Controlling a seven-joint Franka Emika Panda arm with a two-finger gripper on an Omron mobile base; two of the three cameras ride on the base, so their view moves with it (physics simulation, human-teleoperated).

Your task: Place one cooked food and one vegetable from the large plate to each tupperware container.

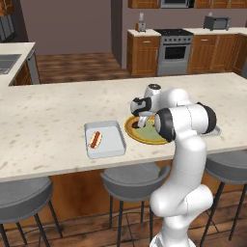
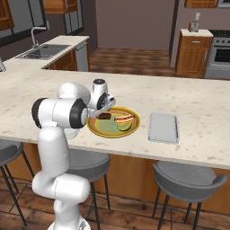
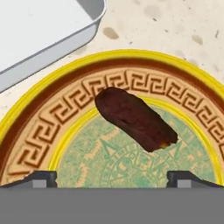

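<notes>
Hand view: dark brown oblong piece of cooked food [image 3: 135,118] lying on the round ochre-rimmed, green-centred large plate [image 3: 39,144], ahead of the released, spread tips of the two-finger gripper [image 3: 112,177]. Pale grey rectangular tupperware container [image 3: 39,30] just beside the plate. Risk: the food lies diagonally; closing fingers may catch only one end and pivot it loose.

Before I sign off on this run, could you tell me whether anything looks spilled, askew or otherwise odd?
Nothing stands out. The large plate sits flat on the counter with its food on it, a hot dog lies inside the left tupperware container, and the right container sits level.
</notes>
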